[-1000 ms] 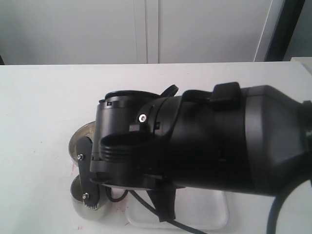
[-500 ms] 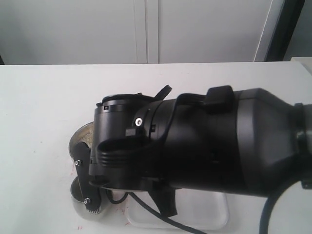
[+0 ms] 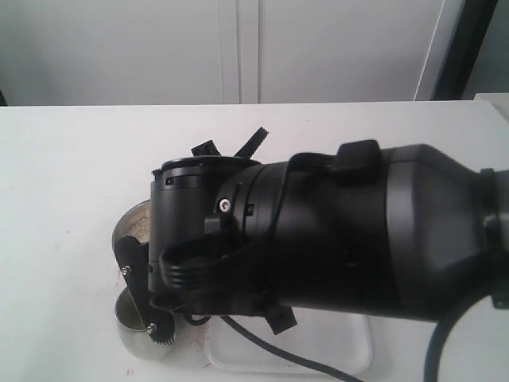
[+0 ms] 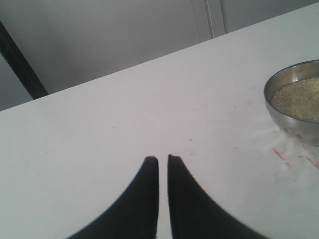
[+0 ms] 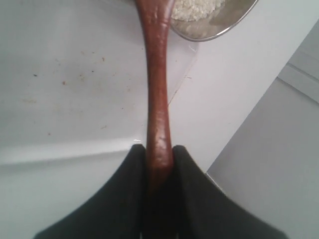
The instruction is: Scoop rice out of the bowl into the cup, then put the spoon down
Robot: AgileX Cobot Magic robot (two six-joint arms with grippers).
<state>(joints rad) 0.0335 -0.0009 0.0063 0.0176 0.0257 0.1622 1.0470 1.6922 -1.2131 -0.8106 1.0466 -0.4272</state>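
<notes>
Open room far and left; front edge crowded.
Bare tabletop (image 3: 71,159) runs to the far and left edges. Toward the front edge the bowl (image 3: 131,223), cup (image 3: 127,330) and tray (image 3: 334,350) stand close together, and the black arm (image 3: 342,231) with its spoon (image 5: 157,89) hangs over them.

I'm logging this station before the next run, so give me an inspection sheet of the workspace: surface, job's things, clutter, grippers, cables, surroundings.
Surface: white table, red marks beside the bowl.
Job's things: bowl holds rice; cup near it, partly hidden by the arm, contents unseen; spoon held by its handle.
Clutter: white tray, a few specks on it.
Grippers: left gripper slightly open, holding nothing; right gripper shut on the spoon.
Cables: black cable runs from the arm across the tray.
Surroundings: pale cabinet doors behind the table.
</notes>
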